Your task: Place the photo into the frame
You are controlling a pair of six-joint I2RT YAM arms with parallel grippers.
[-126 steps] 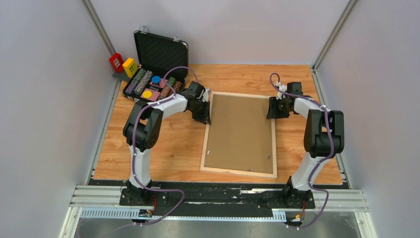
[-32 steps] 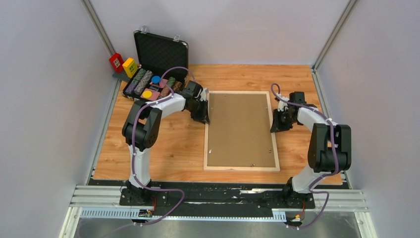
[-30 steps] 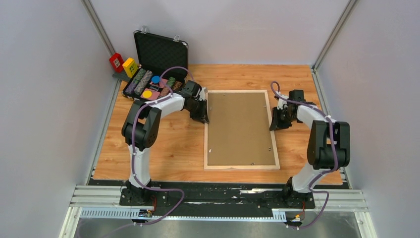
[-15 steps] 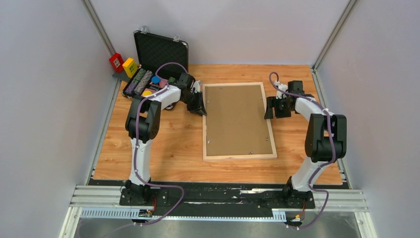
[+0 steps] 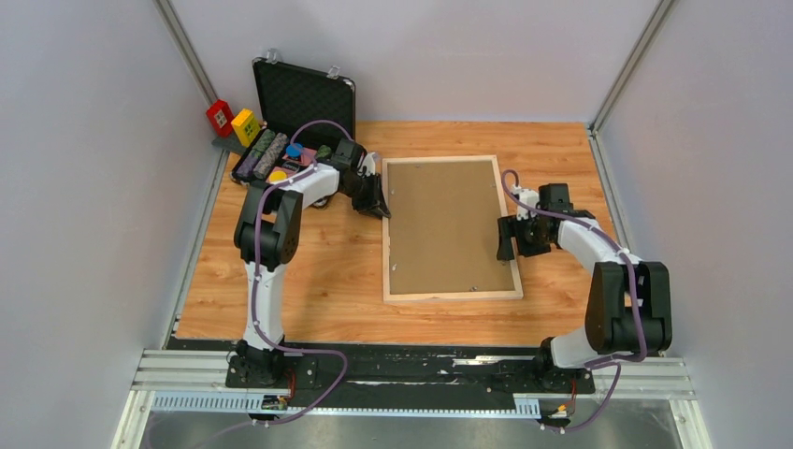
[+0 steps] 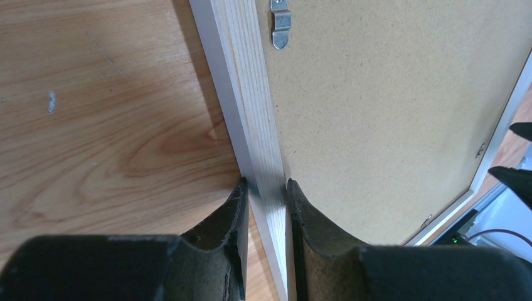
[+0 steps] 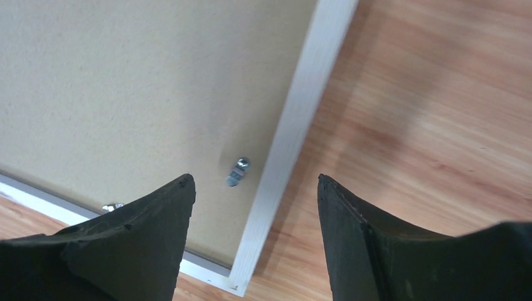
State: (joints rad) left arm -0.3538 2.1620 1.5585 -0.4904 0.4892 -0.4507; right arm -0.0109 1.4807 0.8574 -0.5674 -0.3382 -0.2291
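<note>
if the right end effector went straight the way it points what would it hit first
Probably the frame, its right rail: the open right end effector straddles it from above, one finger over the backing board, one over the table. Height above it is unclear.

Mid-table: pale wooden rectangular picture frame [image 5: 384, 253] lies flat on the wooden tabletop [image 5: 318, 271], with the brown fibreboard backing [image 5: 439, 220] set inside it. My left gripper [image 6: 266, 183] straddles its left rail near the far corner. My right gripper [image 7: 254, 179] hangs over the right rail, one finger either side. Far left, behind my left arm, sits the black hard case [image 5: 304, 94].
</note>
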